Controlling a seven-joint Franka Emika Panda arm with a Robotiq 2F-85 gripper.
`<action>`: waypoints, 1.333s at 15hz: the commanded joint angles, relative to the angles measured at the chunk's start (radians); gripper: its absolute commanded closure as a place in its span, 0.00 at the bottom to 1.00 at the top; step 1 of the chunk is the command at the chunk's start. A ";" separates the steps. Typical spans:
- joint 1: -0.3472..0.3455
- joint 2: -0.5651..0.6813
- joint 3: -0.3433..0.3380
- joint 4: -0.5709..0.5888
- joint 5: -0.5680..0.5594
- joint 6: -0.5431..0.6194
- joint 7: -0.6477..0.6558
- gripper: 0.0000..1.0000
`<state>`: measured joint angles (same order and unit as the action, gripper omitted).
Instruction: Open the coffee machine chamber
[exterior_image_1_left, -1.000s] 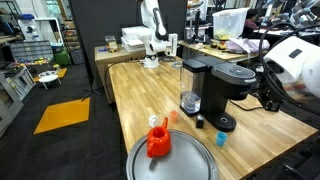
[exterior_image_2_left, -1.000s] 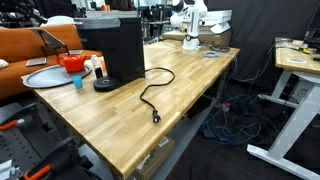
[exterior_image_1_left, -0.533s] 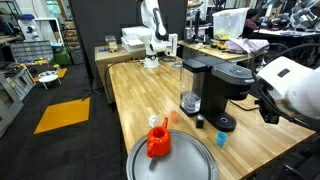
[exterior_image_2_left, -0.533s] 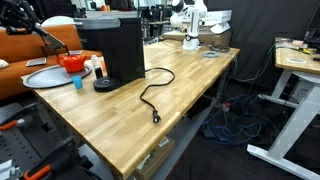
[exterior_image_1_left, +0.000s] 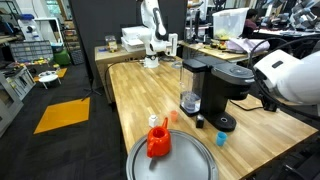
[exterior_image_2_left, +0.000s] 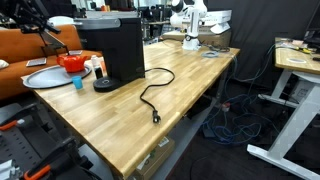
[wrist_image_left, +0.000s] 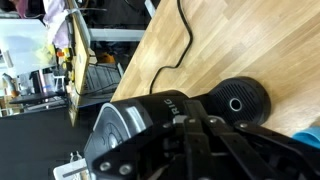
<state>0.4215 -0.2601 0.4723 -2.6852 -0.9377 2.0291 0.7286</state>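
Observation:
The black coffee machine (exterior_image_1_left: 222, 92) stands near the table's edge, with a clear water tank (exterior_image_1_left: 190, 86) on its side and a round drip base (exterior_image_1_left: 226, 123). Its rounded top chamber (exterior_image_1_left: 233, 73) looks closed. In an exterior view the machine shows from its boxy back (exterior_image_2_left: 113, 50). My white arm (exterior_image_1_left: 292, 75) reaches in beside the chamber. In the wrist view my gripper (wrist_image_left: 188, 126) hangs dark and close over the machine's head (wrist_image_left: 135, 125), fingers together and holding nothing, with the drip base (wrist_image_left: 240, 100) beyond it.
A red object (exterior_image_1_left: 158, 140) sits on a round grey tray (exterior_image_1_left: 185, 162) at the front. A blue cup (exterior_image_1_left: 221, 139) stands by the drip base. The machine's black cord (exterior_image_2_left: 150, 97) snakes across the wooden table (exterior_image_2_left: 180, 90). Another white arm (exterior_image_1_left: 155, 32) stands at the far end.
My arm has shifted beside the machine, dipping lower and then rising nearer the chamber's top. The machine and the other objects have not moved.

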 joint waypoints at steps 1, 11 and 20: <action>-0.027 0.009 -0.024 -0.003 -0.053 0.005 0.029 1.00; -0.040 -0.011 -0.067 -0.013 -0.115 0.041 0.071 1.00; -0.022 -0.086 -0.072 -0.060 -0.134 0.131 0.068 1.00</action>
<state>0.3900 -0.2992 0.4100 -2.7069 -1.0496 2.1098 0.7927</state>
